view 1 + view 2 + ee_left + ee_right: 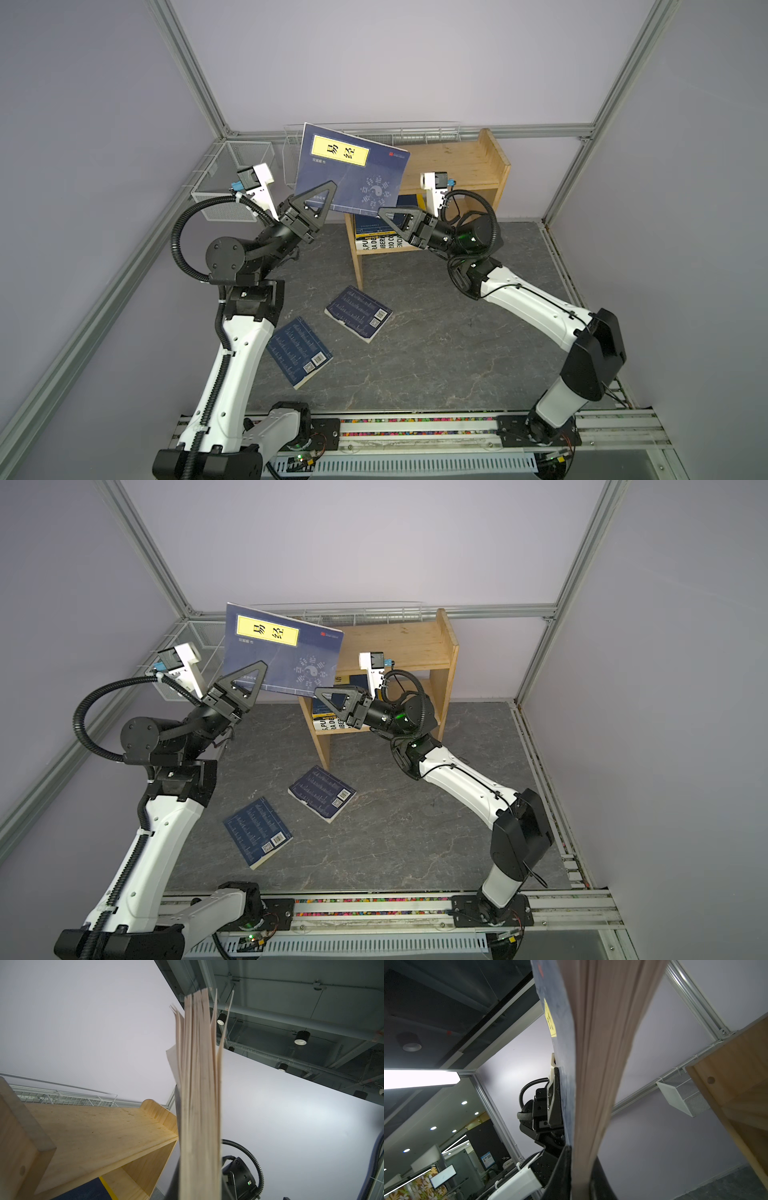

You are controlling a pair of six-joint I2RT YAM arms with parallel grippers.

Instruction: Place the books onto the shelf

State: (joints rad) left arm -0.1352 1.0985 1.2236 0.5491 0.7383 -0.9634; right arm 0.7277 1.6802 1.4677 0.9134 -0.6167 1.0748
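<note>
A navy book (353,174) with a yellow title label is held in the air in front of the pine shelf (457,162). It is tilted, with its front cover turned up toward the cameras in both top views. Its lower left corner is pinched by the left gripper (328,189), whose fingers are pressed onto the two covers. Its lower right corner is pinched by the right gripper (381,211), with the jaws closed on it.

In the left wrist view only the book's fanned page edge (199,1105) is shown, with the shelf's upper board beside it. In the right wrist view the page block is seen running down between the right gripper's black fingers (562,1174).

Two navy books are laid back cover up on the dark stone-patterned tabletop (436,353). One (299,351) is found beside the left arm, the other (359,313) just in front of the shelf's left leg.

On the lower tier a flat stack is partly hidden by the right gripper. A white book (376,243) with black lettering can be made out at the bottom, with a navy cover above it. A white wire basket (232,183) is hung to the left of the shelf.
</note>
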